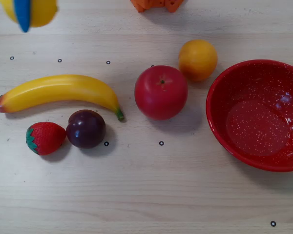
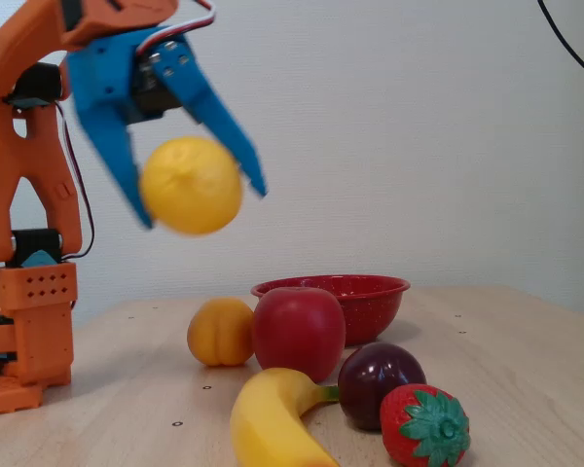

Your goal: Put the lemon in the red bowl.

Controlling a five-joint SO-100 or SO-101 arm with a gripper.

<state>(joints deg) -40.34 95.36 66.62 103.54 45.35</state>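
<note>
In the fixed view the gripper (image 2: 197, 204) has its two blue fingers closed around the lemon (image 2: 191, 185), holding it high above the table (image 2: 526, 341), likely so it clears the other fruit on the way across. The overhead view catches the lemon (image 1: 39, 10) only at the top left corner, well apart from the red bowl (image 1: 219, 131) at the right edge. The bowl sits empty, with the red apple (image 1: 161, 92) and orange fruit (image 1: 198, 59) just beside it, so the carry probably has to pass over them before release.
</note>
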